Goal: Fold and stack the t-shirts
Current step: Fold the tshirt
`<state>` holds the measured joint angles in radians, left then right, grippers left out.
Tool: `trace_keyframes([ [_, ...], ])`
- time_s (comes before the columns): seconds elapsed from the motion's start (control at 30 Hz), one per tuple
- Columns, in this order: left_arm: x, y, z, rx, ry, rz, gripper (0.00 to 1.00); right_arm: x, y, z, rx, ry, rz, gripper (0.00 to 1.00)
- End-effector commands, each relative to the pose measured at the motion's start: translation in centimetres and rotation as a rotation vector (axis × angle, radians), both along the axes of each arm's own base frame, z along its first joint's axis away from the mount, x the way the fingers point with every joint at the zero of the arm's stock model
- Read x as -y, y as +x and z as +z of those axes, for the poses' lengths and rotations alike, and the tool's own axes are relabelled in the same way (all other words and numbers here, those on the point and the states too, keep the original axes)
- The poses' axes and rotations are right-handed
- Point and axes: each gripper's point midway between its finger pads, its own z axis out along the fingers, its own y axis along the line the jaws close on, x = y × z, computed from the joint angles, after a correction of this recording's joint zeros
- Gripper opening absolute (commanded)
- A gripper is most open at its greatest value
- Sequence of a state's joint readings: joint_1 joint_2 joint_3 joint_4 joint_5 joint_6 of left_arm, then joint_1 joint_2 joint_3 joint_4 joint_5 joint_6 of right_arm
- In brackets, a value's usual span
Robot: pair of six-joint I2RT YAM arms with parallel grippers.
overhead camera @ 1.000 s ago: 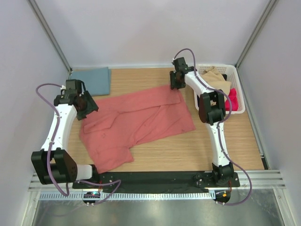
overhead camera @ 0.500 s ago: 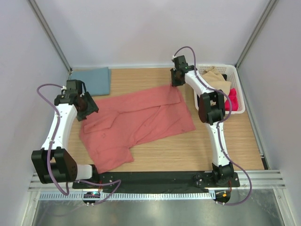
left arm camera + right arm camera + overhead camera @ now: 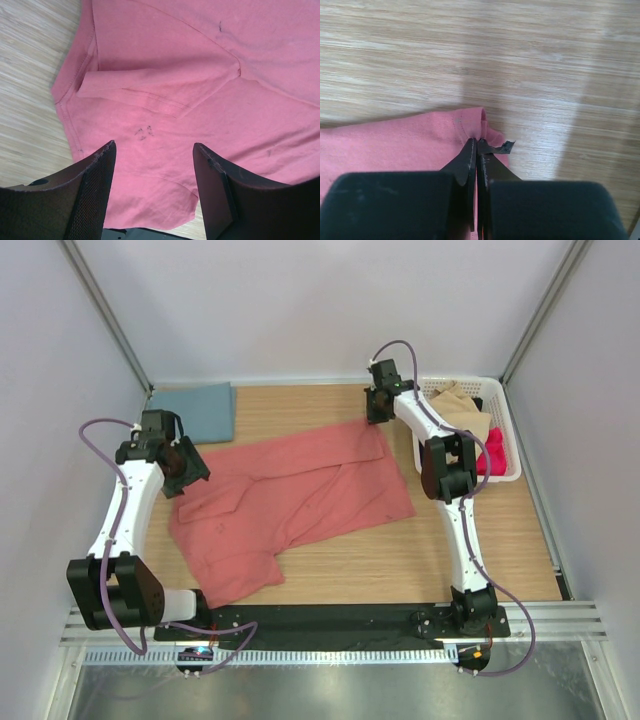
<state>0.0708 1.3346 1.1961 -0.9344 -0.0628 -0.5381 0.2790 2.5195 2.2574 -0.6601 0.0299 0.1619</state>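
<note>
Stretching across most of the overhead view, the wooden table (image 3: 400,560) carries everything here. The salmon-red t-shirt (image 3: 290,500) lies spread over its middle, rumpled and partly doubled over on itself, one end reaching toward the near-left and the other toward the far-right. At the right edge of the table stands a white slatted basket (image 3: 512,440) with a tan cloth (image 3: 462,405) and a bright pink cloth (image 3: 492,452) inside. In the far-left corner the teal-blue t-shirt (image 3: 195,410) lies flat as a folded rectangle, apart from the red one.

The left end effector (image 3: 152,147) hangs over the left part of the salmon-red t-shirt with its jaws spread wide and nothing between them; below it, the wrist view shows a sleeve folded onto the body of the shirt and a few small dark marks on the cloth. The right end effector (image 3: 476,142) sits at the shirt's far-right corner, jaws pressed fully together, pinching a small bunched fold of the red hem right at the edge where the cloth meets bare wood.
</note>
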Motion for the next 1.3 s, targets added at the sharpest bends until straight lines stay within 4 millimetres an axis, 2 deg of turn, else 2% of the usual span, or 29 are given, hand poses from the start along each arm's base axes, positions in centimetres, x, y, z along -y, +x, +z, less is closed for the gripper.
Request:
trace_keyframes([
  [0.0,0.1,0.0,0.6,0.015,0.006,-0.007,0.64,0.0,2.1,4.6,0.118,0.03,-0.034,0.01],
  [0.03,0.1,0.1,0.6,0.018,0.008,-0.006,0.64,0.4,2.4,5.9,0.146,0.03,-0.054,0.01],
  [0.2,0.0,0.0,0.2,0.016,0.002,0.017,0.63,2.5,3.3,7.7,0.2,0.029,-0.202,0.01],
  [0.33,0.0,0.0,-0.1,0.018,-0.002,0.027,0.63,2.1,3.7,6.6,0.185,0.061,-0.193,0.01],
  [0.37,0.1,0.0,0.1,0.023,-0.003,0.026,0.63,2.0,4.0,6.9,0.193,0.067,-0.188,0.01],
  [0.4,0.0,0.0,0.0,0.02,-0.001,0.029,0.63,1.9,4.0,5.9,0.175,0.061,-0.184,0.01],
  [0.43,-0.1,-0.1,0.0,0.02,0.003,0.031,0.63,1.9,4.1,5.7,0.175,0.06,-0.181,0.01],
  [0.6,-0.2,-0.1,-0.1,0.013,0.006,0.046,0.62,3.0,4.9,3.9,0.177,0.043,-0.205,0.01],
  [0.8,0.4,0.6,-0.7,0.001,-0.034,0.054,0.59,4.4,6.3,3.0,0.2,0.042,-0.239,0.01],
  [1.03,0.7,0.9,-0.8,0.013,-0.038,0.054,0.59,3.8,7.3,5.4,0.263,0.102,-0.24,0.01],
  [1.07,1.0,1.0,-0.9,0.016,-0.052,0.051,0.59,3.6,7.3,6.3,0.273,0.125,-0.241,0.01],
  [1.13,1.3,1.6,-1.2,0.032,-0.067,0.052,0.59,3.0,7.0,7.0,0.273,0.162,-0.239,0.01],
  [1.17,1.3,1.9,-1.3,0.038,-0.071,0.058,0.59,2.8,7.1,8.6,0.299,0.181,-0.24,0.01],
  [1.23,1.4,2.4,-2.2,0.023,-0.086,0.066,0.58,2.9,6.9,9.2,0.301,0.198,-0.245,0.01],
  [1.27,1.6,2.9,-2.5,0.024,-0.094,0.069,0.57,2.7,6.9,10.2,0.315,0.209,-0.239,0.01],
])
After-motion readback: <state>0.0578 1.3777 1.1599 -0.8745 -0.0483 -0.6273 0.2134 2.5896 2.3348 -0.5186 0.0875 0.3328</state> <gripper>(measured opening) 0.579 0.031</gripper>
